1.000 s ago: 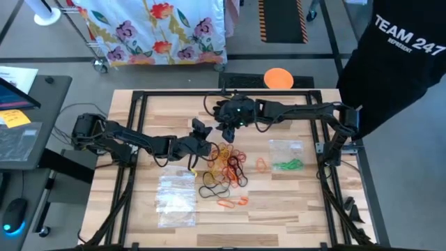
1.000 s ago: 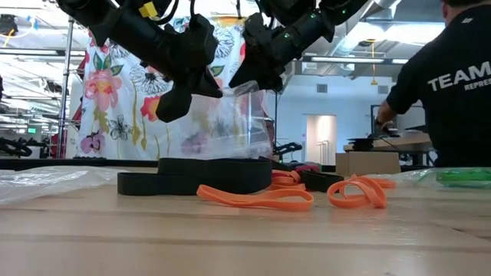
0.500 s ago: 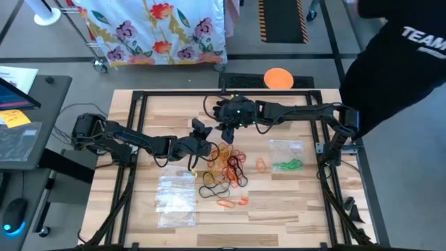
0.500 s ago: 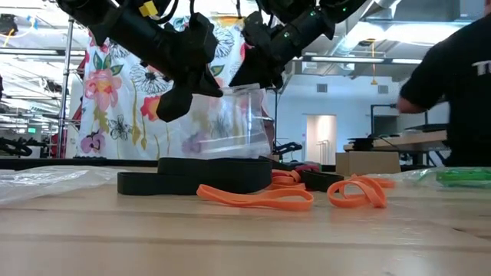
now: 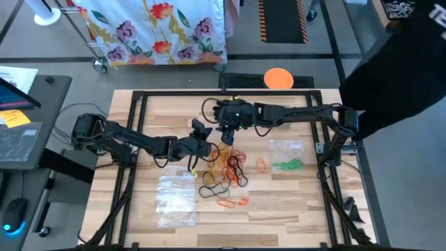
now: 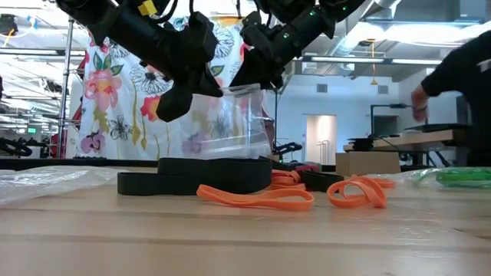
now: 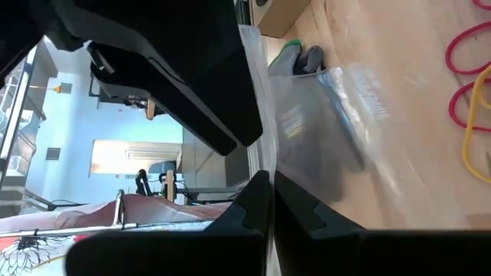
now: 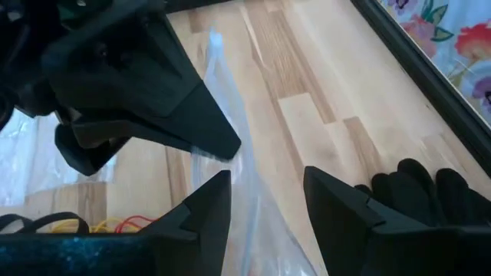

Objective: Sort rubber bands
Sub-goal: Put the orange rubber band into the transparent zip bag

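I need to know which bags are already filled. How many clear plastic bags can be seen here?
More than 3. One clear bag hangs above the mixed rubber bands, between the left gripper and the right gripper. One, with green bands, lies toward the right arm. Several overlapping ones lie near the front.
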Motion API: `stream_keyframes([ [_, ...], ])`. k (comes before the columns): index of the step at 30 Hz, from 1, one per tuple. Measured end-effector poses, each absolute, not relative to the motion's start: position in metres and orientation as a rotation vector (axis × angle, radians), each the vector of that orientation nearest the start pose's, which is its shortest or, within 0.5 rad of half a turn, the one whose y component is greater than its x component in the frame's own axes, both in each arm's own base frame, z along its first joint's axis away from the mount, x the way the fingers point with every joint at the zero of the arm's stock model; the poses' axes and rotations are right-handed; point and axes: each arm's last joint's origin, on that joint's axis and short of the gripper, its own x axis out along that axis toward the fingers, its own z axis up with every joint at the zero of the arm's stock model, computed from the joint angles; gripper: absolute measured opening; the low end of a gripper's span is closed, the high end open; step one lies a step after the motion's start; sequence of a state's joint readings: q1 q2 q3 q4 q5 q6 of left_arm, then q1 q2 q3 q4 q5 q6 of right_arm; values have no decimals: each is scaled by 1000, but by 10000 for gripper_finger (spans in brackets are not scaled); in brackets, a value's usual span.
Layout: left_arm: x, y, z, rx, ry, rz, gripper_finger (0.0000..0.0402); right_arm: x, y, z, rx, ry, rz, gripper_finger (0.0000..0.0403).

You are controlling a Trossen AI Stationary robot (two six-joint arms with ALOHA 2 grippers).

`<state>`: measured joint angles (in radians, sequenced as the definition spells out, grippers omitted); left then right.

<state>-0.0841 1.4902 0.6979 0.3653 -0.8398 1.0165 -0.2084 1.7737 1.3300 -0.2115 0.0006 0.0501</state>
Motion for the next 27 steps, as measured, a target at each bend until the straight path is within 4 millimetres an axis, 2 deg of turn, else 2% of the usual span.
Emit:
stream_keyframes([
  [10,294,-3,198,1136,743,491,0,383,-79,246,116,736,-212,163],
  [19,294,-5,197,1107,721,459,0,381,-79,244,62,773,-331,153],
  [22,294,-8,197,1088,700,429,0,380,-80,242,64,790,-335,118],
  [27,295,-8,197,1051,676,406,0,379,-79,242,37,800,-313,16],
])
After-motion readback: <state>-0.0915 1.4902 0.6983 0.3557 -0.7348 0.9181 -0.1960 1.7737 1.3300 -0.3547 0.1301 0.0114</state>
